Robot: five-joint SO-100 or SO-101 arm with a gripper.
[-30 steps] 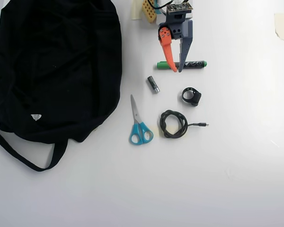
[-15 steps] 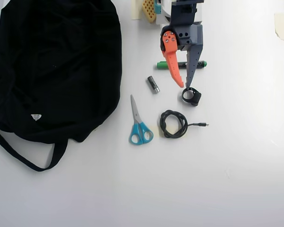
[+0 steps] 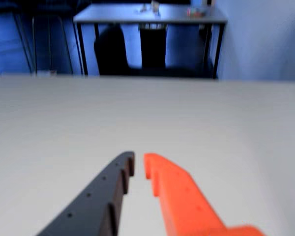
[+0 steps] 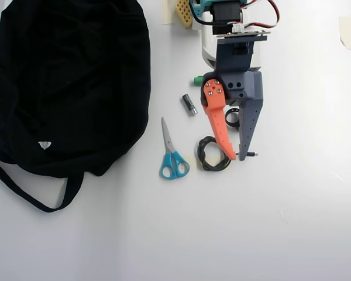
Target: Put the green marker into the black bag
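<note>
The black bag [image 4: 70, 82] lies at the left in the overhead view, its strap trailing toward the bottom left. Only a green end of the green marker [image 4: 196, 79] shows, beside the gripper's base; the rest is hidden under the arm. My gripper [image 4: 236, 156] has one orange and one grey finger. It hangs over the table right of the bag, and its tips point down the overhead view. The fingers are almost together with nothing between them. In the wrist view the gripper [image 3: 139, 162] points across a bare tabletop, with no bag or marker in sight.
Blue-handled scissors [image 4: 173, 162] lie between the bag and the gripper. A short grey-black battery [image 4: 189, 105] lies above them. A black cable coil [image 4: 207, 158] lies partly under the fingertips. Tape pieces [image 4: 347, 30] stick at the top right. The wrist view shows a far table [image 3: 150, 17].
</note>
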